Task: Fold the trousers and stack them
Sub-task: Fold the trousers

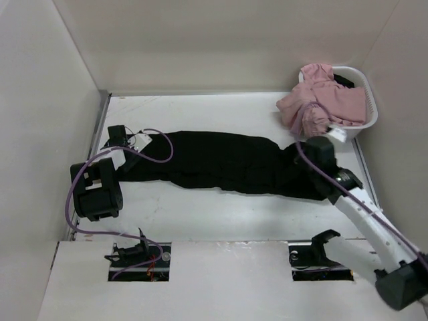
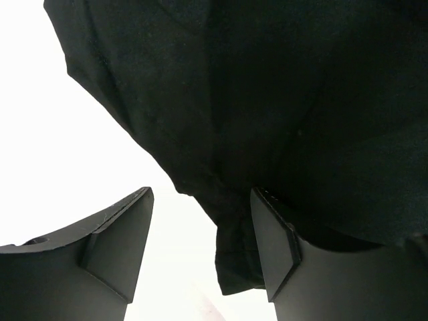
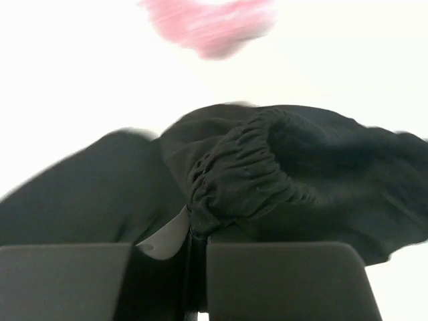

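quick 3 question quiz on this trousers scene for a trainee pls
1. True or false: the right gripper is shut on the gathered waistband of the trousers.
2. The pink clothes are: A) piled in the white basket; B) under the trousers; C) on the floor.
3. Fill in: the jaws of the left gripper stand ____, with cloth between them.

Key: 1 true; 2 A; 3 open.

Wears blocky matte-black housings on the left arm (image 1: 99, 190), trails a looping purple cable (image 1: 68, 195). Carries smooth white link shells on the right arm (image 1: 366, 215), capped by black joints (image 1: 401, 287). Ends in flat, wedge-shaped black fingers (image 2: 114, 254) on the left gripper (image 2: 202, 200), squared black pads (image 3: 281, 281) on the right gripper (image 3: 194, 267).
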Robot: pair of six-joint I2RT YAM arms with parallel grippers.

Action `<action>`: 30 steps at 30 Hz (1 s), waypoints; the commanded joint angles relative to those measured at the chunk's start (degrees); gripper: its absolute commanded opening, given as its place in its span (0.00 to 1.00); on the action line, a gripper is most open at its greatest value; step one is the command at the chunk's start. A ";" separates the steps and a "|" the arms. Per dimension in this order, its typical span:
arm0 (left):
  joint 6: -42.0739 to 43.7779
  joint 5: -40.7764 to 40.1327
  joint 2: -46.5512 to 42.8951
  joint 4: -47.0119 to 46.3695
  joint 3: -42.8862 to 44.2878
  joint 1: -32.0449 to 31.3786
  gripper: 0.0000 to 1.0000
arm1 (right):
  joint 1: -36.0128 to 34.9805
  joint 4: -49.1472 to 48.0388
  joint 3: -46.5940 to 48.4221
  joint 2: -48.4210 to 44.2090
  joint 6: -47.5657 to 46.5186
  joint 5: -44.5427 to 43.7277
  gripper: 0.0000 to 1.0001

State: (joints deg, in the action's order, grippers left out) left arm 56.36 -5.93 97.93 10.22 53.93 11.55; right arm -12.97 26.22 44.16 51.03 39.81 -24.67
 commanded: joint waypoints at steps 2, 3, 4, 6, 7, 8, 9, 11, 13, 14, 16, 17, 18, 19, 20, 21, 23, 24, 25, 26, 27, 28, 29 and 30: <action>-3.09 0.92 -1.07 2.96 -2.69 -0.26 0.60 | -24.10 4.46 9.42 11.60 -5.09 -16.53 0.00; -3.18 0.92 -1.25 3.05 -2.78 -0.26 0.60 | -28.42 4.46 12.32 16.25 -5.88 -17.77 0.00; -3.27 0.92 -1.34 3.05 -2.87 -0.26 0.60 | -31.86 4.28 15.48 20.91 -6.32 -18.57 0.00; -3.27 0.75 -1.34 3.05 -2.69 -0.26 0.60 | -36.45 3.58 22.16 29.62 -7.11 -19.28 0.00; -3.27 0.66 -1.34 3.14 -2.60 -0.26 0.60 | -37.94 3.32 25.68 33.49 -7.81 -19.37 0.00; -3.19 0.66 -1.34 3.14 -2.52 -0.26 0.60 | -39.09 2.97 29.19 37.44 -8.60 -19.54 0.00; -3.01 0.57 -1.43 3.23 -2.43 -0.26 0.60 | -39.62 3.22 32.27 40.61 -9.05 -19.72 0.00; -2.92 0.57 -1.43 3.58 -2.25 -0.34 0.60 | -39.54 3.58 34.67 43.36 -7.83 -20.16 0.00; -2.74 0.57 -1.34 3.84 -1.99 -0.52 0.60 | -36.83 3.93 31.80 40.67 -3.54 -20.16 0.00; -2.66 0.57 -1.25 3.84 -1.99 -0.52 0.60 | -34.82 3.93 28.90 37.69 -1.25 -19.64 0.00; -2.66 0.57 -0.99 3.84 -1.90 -0.52 0.60 | -29.99 3.58 22.23 30.49 0.96 -18.58 0.00; -2.66 0.57 -0.81 3.84 -1.90 -0.52 0.60 | -27.44 3.49 19.15 26.97 1.14 -17.79 0.00; -2.66 0.57 -0.55 3.84 -1.90 -0.61 0.60 | -24.45 3.49 16.51 23.45 0.97 -17.00 0.00; -2.66 0.57 -0.29 3.84 -1.90 -0.69 0.60 | -22.16 3.58 14.83 20.90 0.53 -16.21 0.00; -2.66 0.57 0.06 3.84 -1.81 -0.78 0.60 | -18.92 3.40 12.72 17.39 -0.51 -14.72 0.00; -2.66 0.40 0.42 3.84 -1.73 -0.87 0.60 | -15.84 3.05 11.22 14.40 -1.83 -12.53 0.00; -2.40 -0.13 1.21 4.11 -1.46 -1.13 0.60 | -9.34 2.09 9.11 9.29 -6.39 -6.48 0.00; -2.22 -0.30 1.47 4.11 -1.29 -1.22 0.59 | -5.91 2.52 8.32 7.18 -8.15 -4.10 0.01; -2.13 -0.39 1.74 4.11 -1.11 -1.22 0.59 | -2.14 3.13 7.53 5.51 -9.65 -1.81 0.02; -2.04 -0.39 1.91 4.28 -1.02 -1.22 0.59 | 1.64 4.18 7.00 4.44 -10.80 0.65 0.03; -1.95 -0.48 2.09 4.54 -0.93 -1.22 0.59 | 5.51 5.15 6.64 3.82 -11.50 3.11 0.03; -1.87 -0.57 2.35 4.72 -0.76 -1.22 0.59 | 8.68 5.68 6.12 3.47 -11.77 5.57 0.04; -1.69 -0.74 2.44 4.90 -0.67 -1.22 0.59 | 11.15 5.77 5.42 3.29 -11.86 8.38 0.06; -1.60 -0.92 2.53 5.07 -0.58 -1.22 0.59 | 13.26 5.77 4.89 3.29 -11.78 11.45 0.07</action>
State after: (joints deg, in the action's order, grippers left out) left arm 55.22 -8.25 97.91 10.48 53.63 10.55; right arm -4.19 30.30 50.68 54.33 31.24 -24.16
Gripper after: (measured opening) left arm 0.589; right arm 0.067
